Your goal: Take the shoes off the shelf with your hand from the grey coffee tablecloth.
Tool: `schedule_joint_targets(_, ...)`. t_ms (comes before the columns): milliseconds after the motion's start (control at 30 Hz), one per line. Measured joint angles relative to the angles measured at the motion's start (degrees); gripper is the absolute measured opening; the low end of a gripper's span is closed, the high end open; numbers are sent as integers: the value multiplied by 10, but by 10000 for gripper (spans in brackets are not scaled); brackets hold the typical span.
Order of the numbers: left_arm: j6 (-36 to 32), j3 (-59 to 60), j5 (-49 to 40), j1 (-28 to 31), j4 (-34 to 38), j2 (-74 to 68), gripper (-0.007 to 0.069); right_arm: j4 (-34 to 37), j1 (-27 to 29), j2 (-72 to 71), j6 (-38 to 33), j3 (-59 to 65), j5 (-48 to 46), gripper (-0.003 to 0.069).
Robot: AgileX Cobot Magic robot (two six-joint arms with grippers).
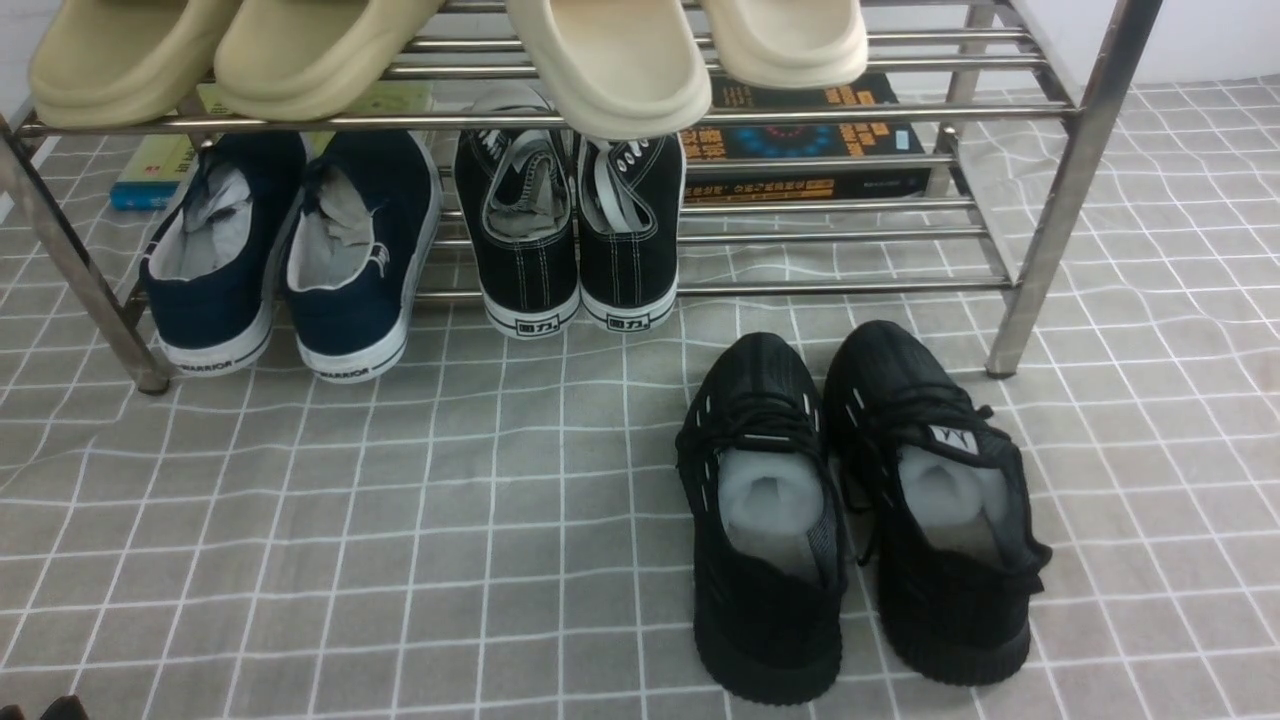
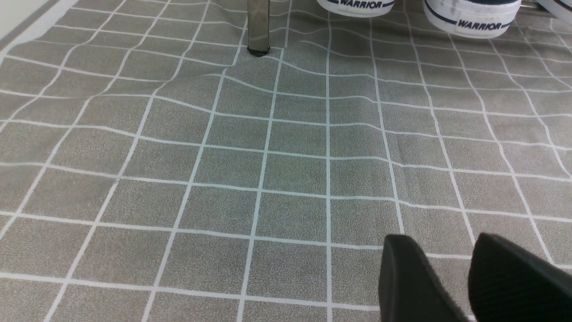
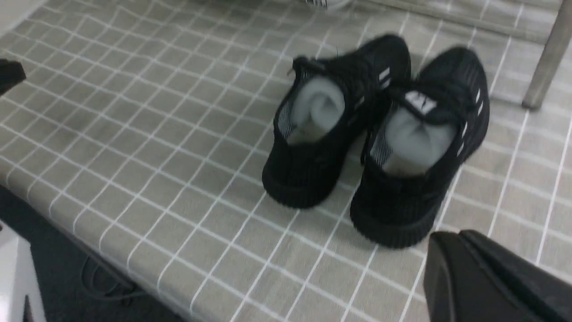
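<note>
Front view: the pair of all-black knit sneakers (image 1: 765, 400) stands on the grey grid-lined tablecloth (image 1: 400, 520) before the silver metal-tube shoe rack (image 1: 1060, 190) (toes toward it). Left claw (image 2: 444, 243) gapes empty; right claw (image 3: 451, 255) is closed, empty.

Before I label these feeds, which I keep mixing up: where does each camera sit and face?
Front: between the arms, facing shelf and black shoes; no arm clearly visible.
Left wrist: low over the cloth, facing navy shoes; open left gripper shows.
Right wrist: above the black shoes, looking down; shut right gripper shows.
Front and right wrist share the black shoes.
</note>
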State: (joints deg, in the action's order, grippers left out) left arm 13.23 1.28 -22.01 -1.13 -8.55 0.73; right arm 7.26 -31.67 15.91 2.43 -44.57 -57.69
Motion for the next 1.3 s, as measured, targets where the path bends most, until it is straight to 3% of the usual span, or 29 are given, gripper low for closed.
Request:
schedule_joint_targets(100,0,0,0,0,0,0,242,0,0,-35,-34,55,66,0)
schedule_joint_targets(167,0,0,0,0,0,0,242,1,0,-56,-61,117,164,0)
schedule_joint_targets(267,0,0,0,0,0,0,242,4,0,-58,-66,177,268,0)
schedule_joint_targets(433,0,0,0,0,0,0,242,6,0,-58,-68,231,365,1)
schedule_joint_targets(1167,0,0,0,0,0,0,242,-12,1,-59,-72,319,381,21)
schedule_joint_targets(1267,0,0,0,0,0,0,242,-23,15,-63,-67,349,399,24)
schedule_joint_targets(1300,0,0,0,0,0,0,242,-30,44,-68,-55,377,409,27)
